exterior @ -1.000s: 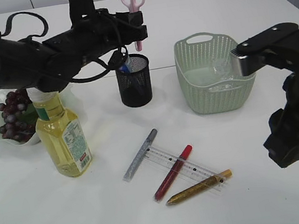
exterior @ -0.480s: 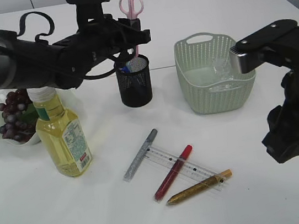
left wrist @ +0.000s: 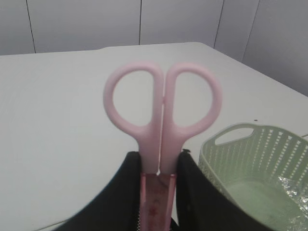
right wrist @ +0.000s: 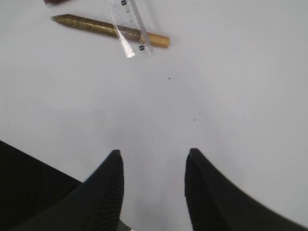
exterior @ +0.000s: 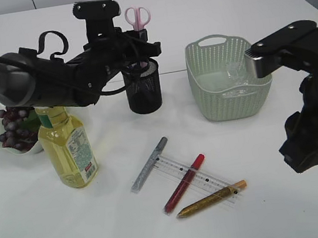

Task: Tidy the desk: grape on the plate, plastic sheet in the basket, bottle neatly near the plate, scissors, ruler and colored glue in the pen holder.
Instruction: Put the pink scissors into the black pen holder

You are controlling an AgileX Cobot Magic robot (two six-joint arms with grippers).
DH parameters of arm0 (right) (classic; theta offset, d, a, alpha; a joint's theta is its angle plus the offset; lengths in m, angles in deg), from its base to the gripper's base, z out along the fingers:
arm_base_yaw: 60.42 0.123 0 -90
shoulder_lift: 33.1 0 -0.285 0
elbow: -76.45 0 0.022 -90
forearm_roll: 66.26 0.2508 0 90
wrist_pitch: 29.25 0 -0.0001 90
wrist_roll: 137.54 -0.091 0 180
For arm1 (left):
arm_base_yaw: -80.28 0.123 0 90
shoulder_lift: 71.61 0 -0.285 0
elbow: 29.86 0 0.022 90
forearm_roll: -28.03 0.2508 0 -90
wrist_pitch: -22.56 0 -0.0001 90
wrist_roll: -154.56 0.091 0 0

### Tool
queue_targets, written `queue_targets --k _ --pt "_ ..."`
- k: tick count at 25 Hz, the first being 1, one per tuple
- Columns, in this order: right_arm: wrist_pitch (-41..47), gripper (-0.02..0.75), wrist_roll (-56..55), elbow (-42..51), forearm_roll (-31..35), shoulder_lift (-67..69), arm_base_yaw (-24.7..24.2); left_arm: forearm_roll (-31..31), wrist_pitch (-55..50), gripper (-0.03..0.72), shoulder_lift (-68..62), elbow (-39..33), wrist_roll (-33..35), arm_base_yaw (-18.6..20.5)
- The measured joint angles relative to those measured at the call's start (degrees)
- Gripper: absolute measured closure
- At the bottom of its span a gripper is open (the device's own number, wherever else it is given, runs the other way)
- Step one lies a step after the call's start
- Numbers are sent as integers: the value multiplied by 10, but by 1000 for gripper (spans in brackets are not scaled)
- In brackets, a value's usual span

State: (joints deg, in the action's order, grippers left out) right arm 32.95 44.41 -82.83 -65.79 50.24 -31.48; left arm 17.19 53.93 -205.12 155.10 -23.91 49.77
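Left gripper (left wrist: 159, 180) clamped on scissors (left wrist: 162, 113), pink handles sticking up past fingers, pen holder (exterior: 142, 86) directly below, right gripper (right wrist: 153, 185) parted, empty, ruler (right wrist: 126, 24) ahead

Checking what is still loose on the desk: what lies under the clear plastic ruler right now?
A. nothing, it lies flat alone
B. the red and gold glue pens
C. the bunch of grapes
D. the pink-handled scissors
B: the clear plastic ruler lies across the red glue pen and the gold glue pen.
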Motion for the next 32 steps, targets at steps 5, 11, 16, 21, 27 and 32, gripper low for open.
queue_targets --k 5,11,16,21,27,32 --pt "0 424 0 0 -5 0 0 -1 10 554 -16 0 0 0" --pt "0 424 0 0 -12 0 0 -2 18 524 -21 0 1 0" --pt "0 424 0 0 -20 0 0 -2 34 387 -21 0 1 0" --pt "0 424 0 0 -22 0 0 -2 41 339 -21 0 1 0" --pt "0 424 0 0 -23 0 0 -2 43 336 -21 0 1 0" --pt "-1 424 0 0 -32 0 0 -2 -34 337 7 0 1 0"
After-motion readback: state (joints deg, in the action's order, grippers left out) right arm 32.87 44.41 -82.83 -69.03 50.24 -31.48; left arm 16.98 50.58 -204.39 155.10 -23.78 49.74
